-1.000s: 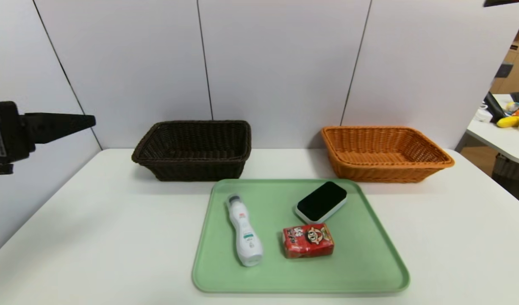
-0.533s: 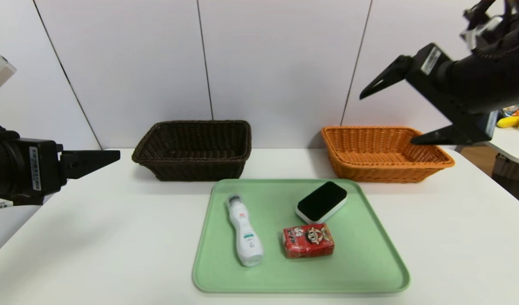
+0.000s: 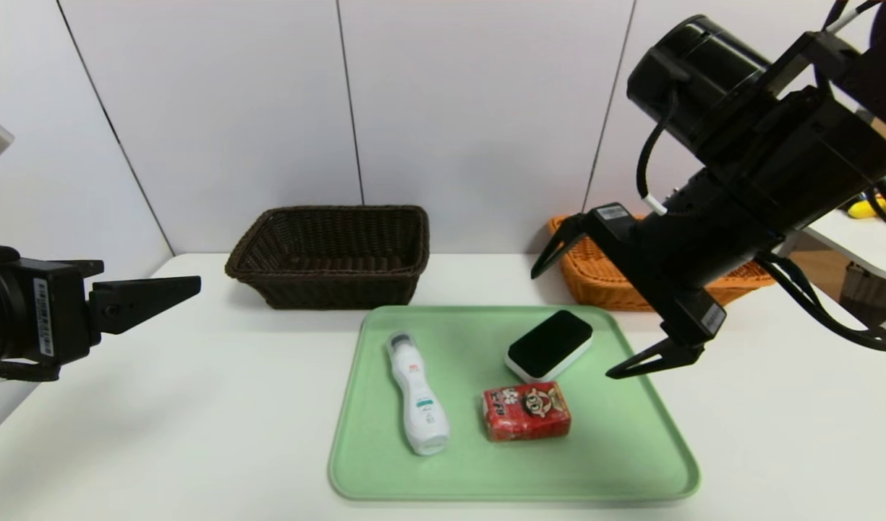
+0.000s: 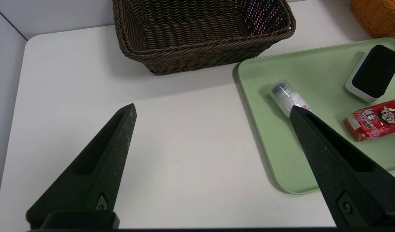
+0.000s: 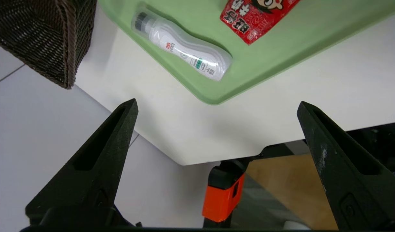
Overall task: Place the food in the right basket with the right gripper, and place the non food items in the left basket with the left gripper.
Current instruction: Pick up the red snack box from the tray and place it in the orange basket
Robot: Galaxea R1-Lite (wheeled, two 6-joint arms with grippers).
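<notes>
The left gripper (image 3: 189, 289) waits over the left side of the counter (image 3: 160, 405), jaws spread wide and holding nothing. The dark basket (image 3: 327, 253) sits behind. On the green tray (image 3: 631, 449) lie the white bottle (image 3: 417, 394), the red snack pack (image 3: 526, 411) and the black eraser (image 3: 549, 344). The right gripper (image 3: 580, 311) hangs above the eraser, in front of the orange basket (image 3: 602, 278), jaws spread wide, touching nothing. To do this well, it should come down over the snack pack, not the eraser, then pinch the pack's sides.
</notes>
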